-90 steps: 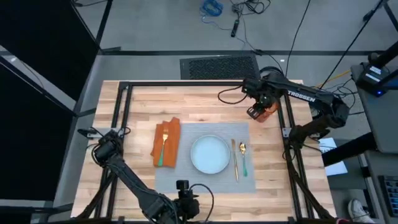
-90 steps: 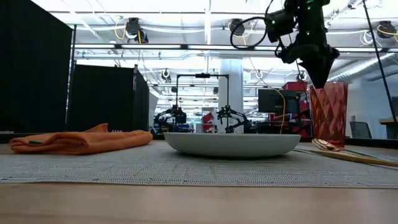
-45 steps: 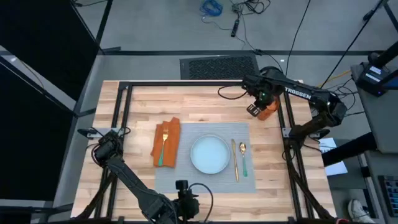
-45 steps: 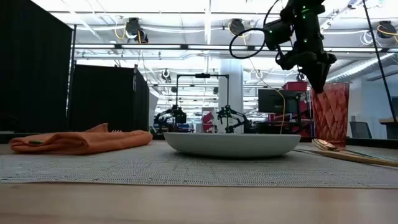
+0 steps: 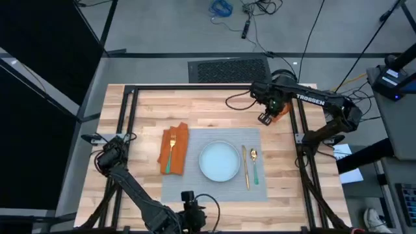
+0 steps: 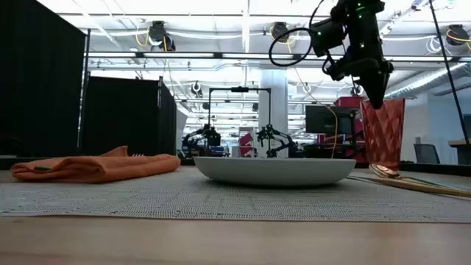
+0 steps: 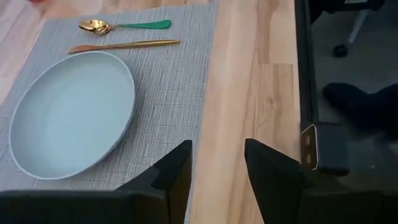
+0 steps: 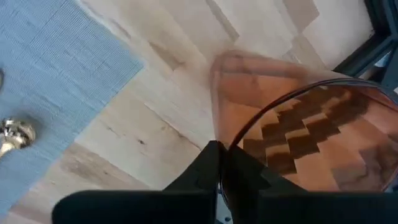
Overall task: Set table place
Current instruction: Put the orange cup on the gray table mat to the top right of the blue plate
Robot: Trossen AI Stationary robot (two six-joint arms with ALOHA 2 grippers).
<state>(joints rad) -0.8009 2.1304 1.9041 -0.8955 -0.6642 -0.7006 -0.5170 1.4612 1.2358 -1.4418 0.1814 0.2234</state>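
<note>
We watch the right gripper (image 5: 265, 117) pinched on the rim of a red faceted tumbler (image 6: 383, 135), which now hangs tilted beyond the far right corner of the grey woven placemat (image 5: 195, 185). A second ago the glass stood upright on the table (image 5: 214, 104) with the fingers planted at its top; half a second ago it was much the same, and now its base appears to have left the wood and the whole tumbler leans, seen clearly from table height. From above, the gripper has also crept slightly toward the table's middle. We read this as the glass being carried to its final spot, the last piece of the setting.

The rest looks done. The pale blue plate (image 5: 219, 160) sits in the middle of the placemat, a gold knife (image 5: 245, 166) and a green-handled gold spoon (image 5: 254, 166) lie side by side just to its right, and an orange napkin (image 5: 173, 148) with a fork (image 5: 171, 151) on top lies across the mat's left edge.

From the right wrist, the tumbler's rim (image 8: 292, 106) runs straight between the closed fingers, the placemat corner nearby.

The left gripper (image 7: 217, 165) waits at the near edge of the table, fingers apart, holding nothing, the plate ahead of it.
</note>
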